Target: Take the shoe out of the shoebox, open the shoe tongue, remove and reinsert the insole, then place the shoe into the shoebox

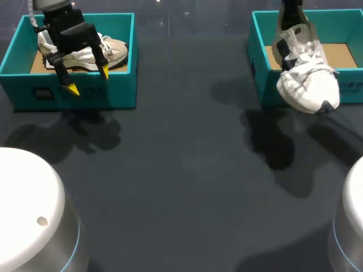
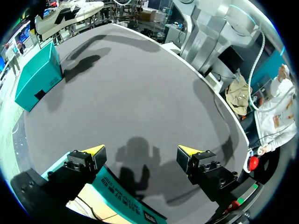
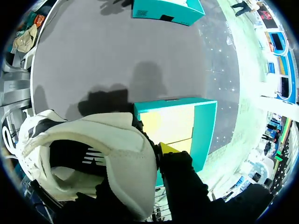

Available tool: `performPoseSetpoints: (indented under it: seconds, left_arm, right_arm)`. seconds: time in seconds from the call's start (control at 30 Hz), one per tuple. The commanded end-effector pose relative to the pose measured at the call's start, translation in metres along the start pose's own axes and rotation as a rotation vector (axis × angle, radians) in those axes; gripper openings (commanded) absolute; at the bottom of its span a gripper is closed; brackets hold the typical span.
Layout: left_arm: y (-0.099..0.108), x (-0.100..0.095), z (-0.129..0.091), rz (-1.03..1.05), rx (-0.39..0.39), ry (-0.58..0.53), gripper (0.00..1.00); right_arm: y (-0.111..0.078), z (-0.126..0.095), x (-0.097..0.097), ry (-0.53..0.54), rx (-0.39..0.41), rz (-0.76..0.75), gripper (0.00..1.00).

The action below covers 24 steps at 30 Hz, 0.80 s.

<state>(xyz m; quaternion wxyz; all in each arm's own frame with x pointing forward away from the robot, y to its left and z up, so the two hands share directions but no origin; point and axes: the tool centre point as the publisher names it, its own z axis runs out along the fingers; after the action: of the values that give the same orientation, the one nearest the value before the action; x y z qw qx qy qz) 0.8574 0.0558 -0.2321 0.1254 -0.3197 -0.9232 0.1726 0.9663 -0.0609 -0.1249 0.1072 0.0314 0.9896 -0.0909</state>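
Note:
A white shoe (image 1: 309, 79) with dark trim hangs toe-down over the front wall of the right teal shoebox (image 1: 261, 62). My right gripper (image 1: 292, 27) is shut on its heel collar. In the right wrist view the heel collar of the held shoe (image 3: 103, 154) is pinched in the right gripper (image 3: 156, 151); one yellow fingertip (image 3: 168, 149) shows outside it, and the open box (image 3: 187, 121) lies below. My left gripper (image 1: 88, 79) hangs open over the front wall of the left teal shoebox (image 1: 85, 90), which holds a second pale shoe (image 1: 91, 54). Nothing sits between the left gripper's (image 2: 140, 151) fingers.
Dark table top (image 1: 187, 170) stretches between and in front of the two boxes. The left wrist view shows the left box's front wall (image 2: 126, 196) just under the fingers, and the right box (image 2: 37, 77) far across the table. White robot bases (image 1: 28, 209) stand at the near corners.

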Motion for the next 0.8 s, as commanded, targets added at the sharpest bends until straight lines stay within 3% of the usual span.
performPoseSetpoints:
  seconds: [0.03, 0.37, 0.57, 0.8]
  left_arm:
    - [0.0, 0.0, 0.0, 0.0, -0.001, 0.001, 1.0]
    - [0.0, 0.0, 0.0, 0.0, -0.001, 0.001, 1.0]
    - [0.0, 0.0, 0.0, 0.0, -0.001, 0.001, 1.0]
    - [0.0, 0.0, 0.0, 0.0, -0.001, 0.001, 1.0]
  right_arm:
    - [-0.02, 0.001, -0.004, 0.008, -0.027, -0.002, 0.0]
    - [-0.02, 0.001, -0.004, 0.008, -0.027, -0.002, 0.0]
    - [-0.076, 0.008, -0.063, -0.02, 0.045, 0.001, 0.0]
    - [-0.132, 0.031, -0.126, -0.033, 0.021, -0.01, 0.0]
